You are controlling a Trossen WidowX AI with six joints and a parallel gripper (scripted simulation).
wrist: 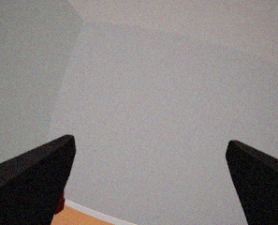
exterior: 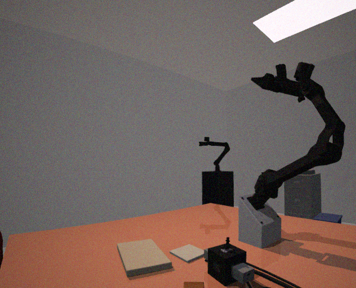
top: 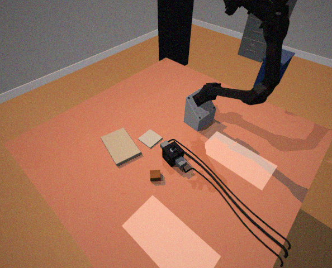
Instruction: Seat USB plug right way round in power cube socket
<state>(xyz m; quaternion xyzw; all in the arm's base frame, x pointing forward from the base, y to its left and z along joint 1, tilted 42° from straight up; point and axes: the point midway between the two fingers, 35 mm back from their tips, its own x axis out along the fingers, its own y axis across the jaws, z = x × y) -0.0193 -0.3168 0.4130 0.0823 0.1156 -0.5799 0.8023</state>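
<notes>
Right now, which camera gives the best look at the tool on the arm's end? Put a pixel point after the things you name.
The wrist view: both fingers of the tool (exterior: 252,79) (wrist: 150,142) show up close, wide apart with nothing between them. The exterior view shows it small, from the side; the top view cuts it off.

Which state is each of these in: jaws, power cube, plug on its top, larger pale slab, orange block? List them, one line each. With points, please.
Jaws: open, nothing between them
Power cube (top: 169,156) (exterior: 217,263): upright on the table
Top plug (exterior: 228,240): standing up from the cube; seating unclear
Larger pale slab (top: 120,145) (exterior: 144,255): lying flat
Orange block (top: 155,174) (exterior: 193,284): resting on the table
</notes>
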